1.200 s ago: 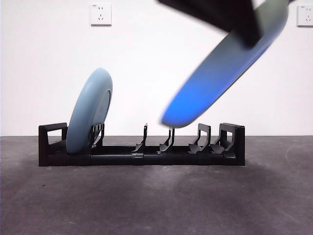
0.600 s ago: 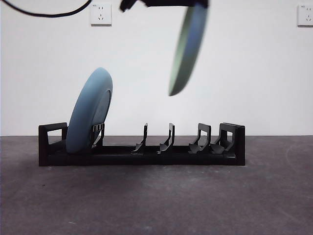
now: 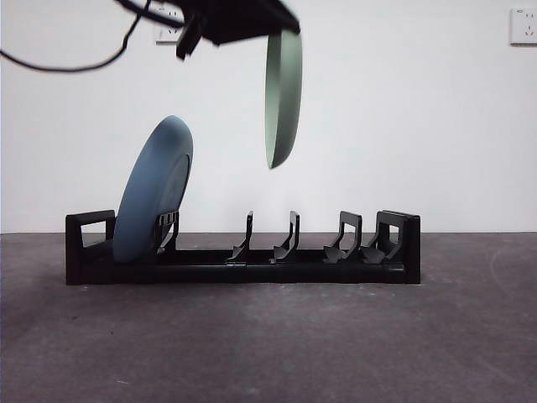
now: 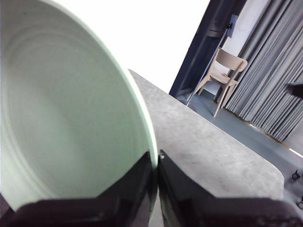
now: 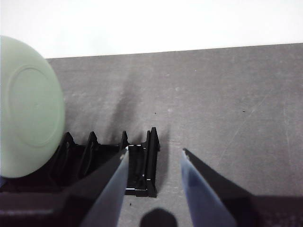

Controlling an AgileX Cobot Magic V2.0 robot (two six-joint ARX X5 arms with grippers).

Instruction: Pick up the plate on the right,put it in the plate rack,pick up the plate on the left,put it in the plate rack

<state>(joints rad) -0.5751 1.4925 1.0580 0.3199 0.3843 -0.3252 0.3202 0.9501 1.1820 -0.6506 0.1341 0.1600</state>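
A pale green plate (image 3: 284,96) hangs on edge, almost upright, above the middle of the plate rack (image 3: 243,270). My left gripper (image 3: 277,27) is shut on its top rim. The left wrist view shows that plate (image 4: 71,118) pinched between my left gripper's (image 4: 157,158) jaws. A blue-grey plate (image 3: 155,189) leans in the rack's left end slot. My right gripper (image 5: 154,163) is open and holds nothing; it hovers above the rack's end (image 5: 152,142), with the green plate (image 5: 28,106) off to one side.
The rack stands on a dark grey table (image 3: 268,344) before a white wall with a socket (image 3: 523,25). A black cable (image 3: 75,63) loops from the arm at the upper left. A chair (image 4: 225,75) and curtains stand beyond the table's edge.
The green plate has swung from a steep tilt at the upper right to near upright, moving left over the rack's middle slots. The blue-grey plate has stayed put.
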